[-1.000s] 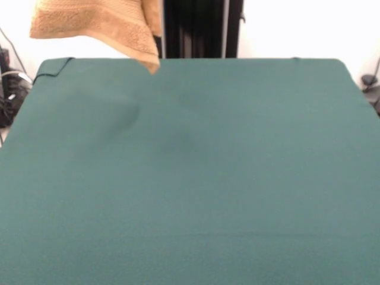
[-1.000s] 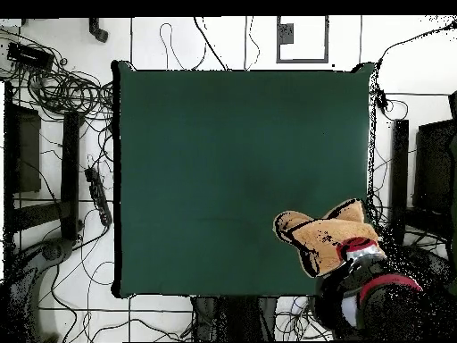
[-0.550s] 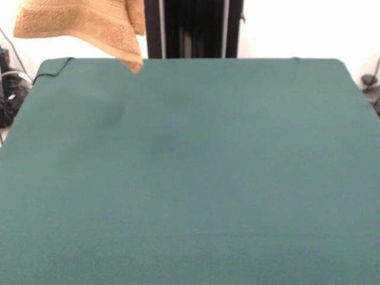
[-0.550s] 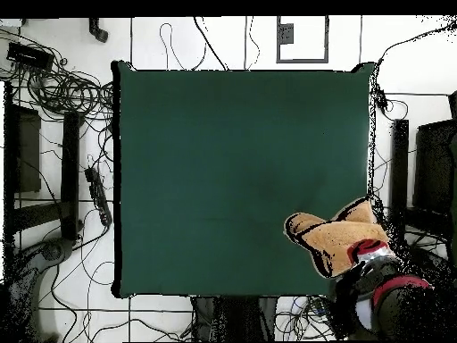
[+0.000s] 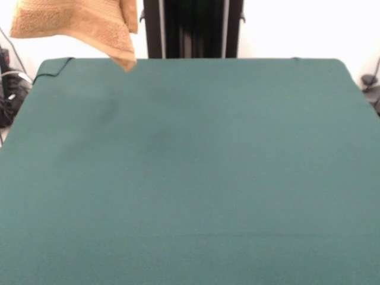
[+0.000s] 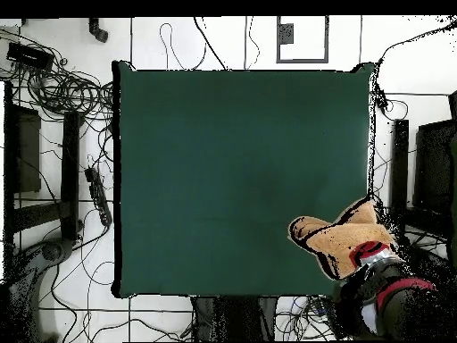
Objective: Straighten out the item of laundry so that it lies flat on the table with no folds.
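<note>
Towel (image 5: 77, 27) hangs bunched in the air over a surface (image 5: 196, 172) corner, carried by the arm (image 6: 393, 290); whether the jaws are pinching it I cannot tell. Soft, light terry will likely drape and fold; taking a corner seems best.

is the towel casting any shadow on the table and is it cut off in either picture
Front view: a faint dark smudge shows on the table below the hanging towel, likely its soft shadow; the towel runs off the top edge. Overhead view: the towel shows whole but bunched at the table's corner, with no clear shadow.
</note>
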